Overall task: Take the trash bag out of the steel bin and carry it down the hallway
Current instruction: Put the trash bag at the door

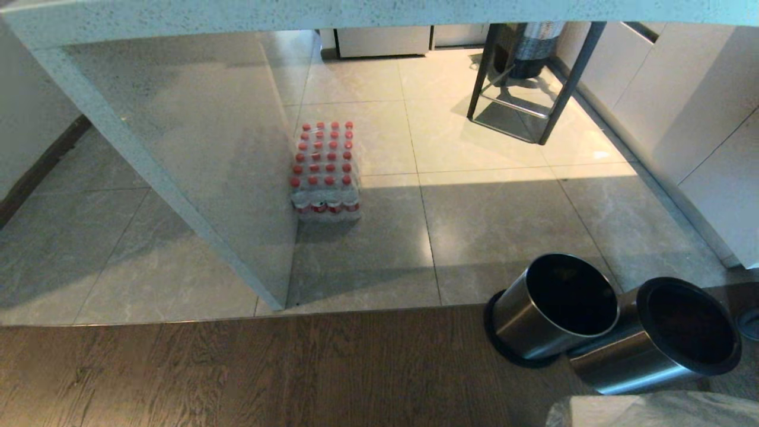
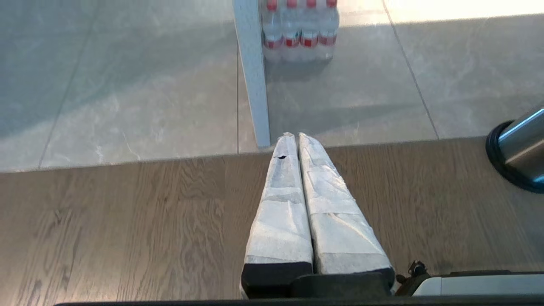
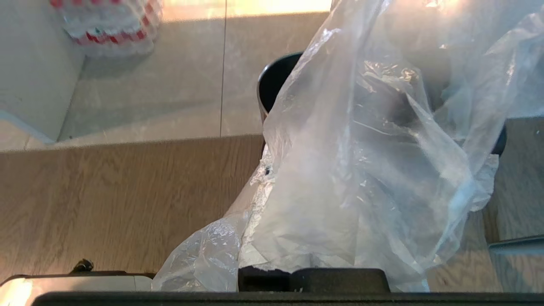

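Trash bag (image 3: 365, 170) pinched thinly in my right gripper (image 3: 272, 178), left gripper (image 2: 296, 138) pressed together; film may slip or tear in transit.

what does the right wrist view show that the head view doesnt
Only the right wrist view shows most of the trash bag, draped over the right gripper, which is shut on it. Only the head view clearly shows two steel bins side by side, a black-legged stool and the white countertop. Both show the pack of red-capped bottles and the tile-to-wood floor edge.
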You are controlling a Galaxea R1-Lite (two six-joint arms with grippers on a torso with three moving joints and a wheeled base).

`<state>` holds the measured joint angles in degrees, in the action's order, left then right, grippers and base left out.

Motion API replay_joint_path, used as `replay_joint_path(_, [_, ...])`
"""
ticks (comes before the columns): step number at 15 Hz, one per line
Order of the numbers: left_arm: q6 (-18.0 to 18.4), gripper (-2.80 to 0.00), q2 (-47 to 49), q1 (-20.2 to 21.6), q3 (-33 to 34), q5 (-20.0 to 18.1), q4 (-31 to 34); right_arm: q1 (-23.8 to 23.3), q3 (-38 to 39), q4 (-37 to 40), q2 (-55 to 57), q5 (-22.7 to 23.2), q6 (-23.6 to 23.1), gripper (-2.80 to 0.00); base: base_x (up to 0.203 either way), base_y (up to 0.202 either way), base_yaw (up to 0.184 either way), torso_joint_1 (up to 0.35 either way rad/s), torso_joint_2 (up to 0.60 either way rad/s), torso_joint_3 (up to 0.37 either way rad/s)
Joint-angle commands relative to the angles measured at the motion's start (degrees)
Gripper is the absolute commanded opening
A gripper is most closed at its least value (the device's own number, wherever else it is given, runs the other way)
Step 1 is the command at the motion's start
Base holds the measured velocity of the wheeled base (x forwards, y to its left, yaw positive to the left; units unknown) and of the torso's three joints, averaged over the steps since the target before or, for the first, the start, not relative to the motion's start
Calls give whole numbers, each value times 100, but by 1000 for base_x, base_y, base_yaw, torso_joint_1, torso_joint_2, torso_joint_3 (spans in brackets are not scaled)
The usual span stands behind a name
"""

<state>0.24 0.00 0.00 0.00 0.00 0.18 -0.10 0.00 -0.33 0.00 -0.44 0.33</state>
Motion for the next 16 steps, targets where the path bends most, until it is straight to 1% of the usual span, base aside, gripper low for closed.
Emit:
replay_joint_path(1, [2,-280,0,0,0,0,-1,1,9,-2,9,0,2,-280,0,0,0,3,-2,198])
replay_joint_path(16, [2,-280,-9,0,0,0,-1,1,9,-2,9,0,2,-280,0,0,0,3,3,202])
